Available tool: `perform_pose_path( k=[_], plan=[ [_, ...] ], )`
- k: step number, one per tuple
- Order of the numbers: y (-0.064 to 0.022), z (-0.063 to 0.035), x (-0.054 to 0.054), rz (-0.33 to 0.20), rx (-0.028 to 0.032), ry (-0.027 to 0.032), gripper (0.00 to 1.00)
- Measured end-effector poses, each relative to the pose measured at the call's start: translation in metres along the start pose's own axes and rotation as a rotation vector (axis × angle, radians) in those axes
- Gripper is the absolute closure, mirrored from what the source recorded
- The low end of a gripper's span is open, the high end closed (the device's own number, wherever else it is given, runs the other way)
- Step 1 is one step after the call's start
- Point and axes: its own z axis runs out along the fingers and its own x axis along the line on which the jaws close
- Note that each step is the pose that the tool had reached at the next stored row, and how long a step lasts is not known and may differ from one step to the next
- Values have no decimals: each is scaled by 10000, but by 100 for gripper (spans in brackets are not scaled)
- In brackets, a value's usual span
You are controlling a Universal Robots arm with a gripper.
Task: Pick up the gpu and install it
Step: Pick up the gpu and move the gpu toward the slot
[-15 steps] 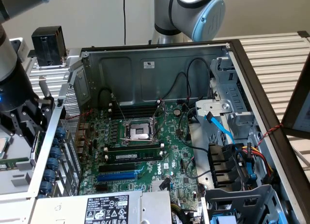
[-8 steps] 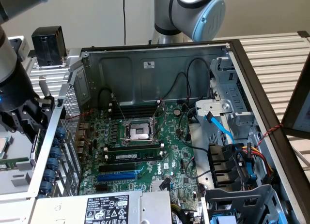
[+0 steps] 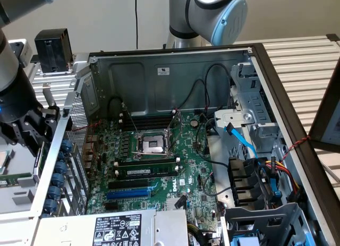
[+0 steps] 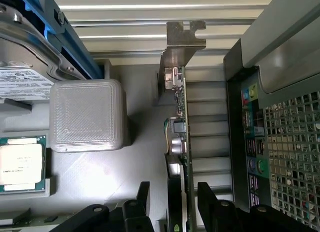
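The gpu (image 4: 179,137) stands on its edge in a grey tray (image 4: 145,142) outside the computer case. Its metal bracket (image 4: 182,39) is at the far end, and its green board edge and small components face the camera. My gripper (image 4: 176,197) is open and straddles the card's near end, one black finger (image 4: 145,197) on one side and the other finger (image 4: 207,199) on the other. In the exterior view my gripper (image 3: 36,146) hangs just outside the case at that view's left, over a green board edge (image 3: 40,161).
Beside the card sit a grey ribbed block (image 4: 87,114), a CPU (image 4: 20,164) and a drive in a blue bracket (image 4: 30,66). The case's rear panel (image 4: 255,142) is close on the other side. Inside the case (image 3: 159,70) lie the motherboard's blue slot (image 3: 130,194), memory sticks (image 3: 146,171) and loose cables (image 3: 239,140).
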Motion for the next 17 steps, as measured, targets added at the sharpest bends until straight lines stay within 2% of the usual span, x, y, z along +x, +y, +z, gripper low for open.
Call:
perform_pose_path(
  k=[4,8,13,17],
  plan=[
    [-1,-1,-3,-68,-2,30,49],
    [-2,0,-3,-397,-19,82,49],
    [-3,1,-12,-387,-14,201,49],
    [-5,0,-21,-402,-14,207,49]
  ],
)
